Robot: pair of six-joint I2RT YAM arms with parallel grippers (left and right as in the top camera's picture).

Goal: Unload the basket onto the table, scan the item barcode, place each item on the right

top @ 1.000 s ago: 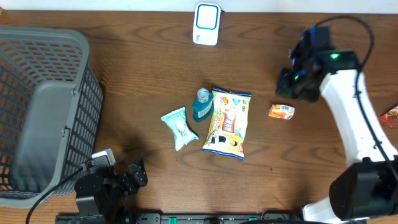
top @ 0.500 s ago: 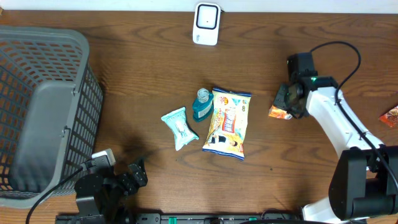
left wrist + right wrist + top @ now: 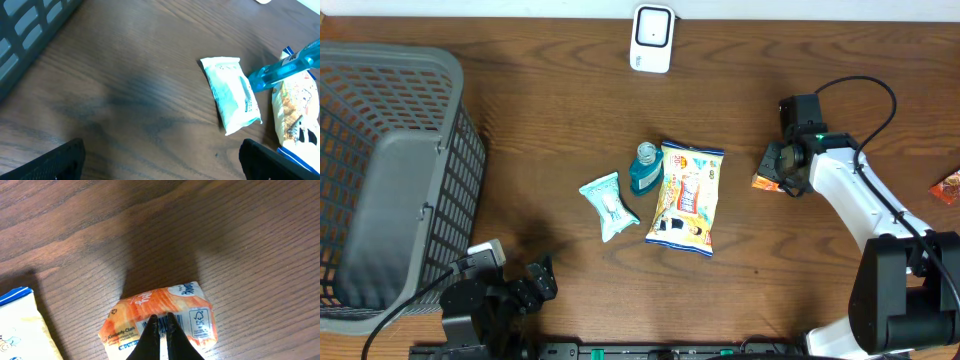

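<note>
The table (image 3: pixel 540 110) carries one grey mesh basket (image 3: pixel 390 180) at the far left, one white scanner (image 3: pixel 652 38) at the far edge near the centre, and five loose items. The left gripper (image 3: pixel 162 150) sits at the near left, beside the basket; its jaws stand fully apart, holding and touching nothing. Right of it, three items form a cluster at the table centre: one pale teal tissue pack (image 3: pixel 610 206), one blue bottle (image 3: pixel 644 168) standing upright, and one yellow snack bag (image 3: pixel 686 196), with the bottle touching the snack bag's left edge. The fourth item, one small orange packet (image 3: pixel 770 181), lies flat on the wood to the right of the cluster, well apart from the scanner. The right gripper (image 3: pixel 782 168) is over this packet with its jaws fully closed; the two fingertips (image 3: pixel 151 330) are pressed together and rest on the packet's top face, at the printed barcode (image 3: pixel 147 325). Whether wrapper is pinched between them cannot be determined. The fifth item, one red packet (image 3: pixel 948 187), lies at the right edge.
</note>
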